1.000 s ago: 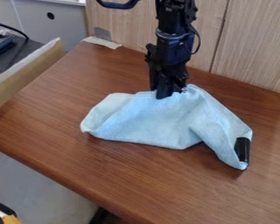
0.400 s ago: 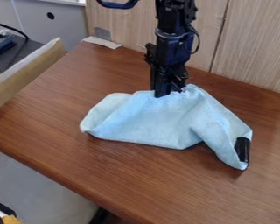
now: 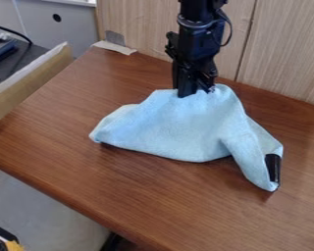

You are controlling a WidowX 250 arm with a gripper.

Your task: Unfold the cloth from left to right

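The black gripper (image 3: 194, 92) hangs over the back middle of the table, its fingers shut on the top edge of the light blue cloth (image 3: 179, 128). From there the cloth slopes down, its upper part raised and its lower parts lying on the wood. One end reaches left to a rounded corner; the other runs to the lower right, where a black patch shows at its tip. Folds run down its right side. The fingertips are partly hidden by the cloth.
The brown wooden table (image 3: 120, 191) has its front edge running from left to lower middle. Behind the arm stands a wood-panel wall (image 3: 284, 49). A cardboard-coloured board (image 3: 35, 81) borders the left side, and a pale strip (image 3: 114, 47) lies at the back left corner.
The gripper has risen and shifted slightly right, pulling the cloth's top edge up with it. The cloth's middle is lifted higher, while its right tip stays in place.
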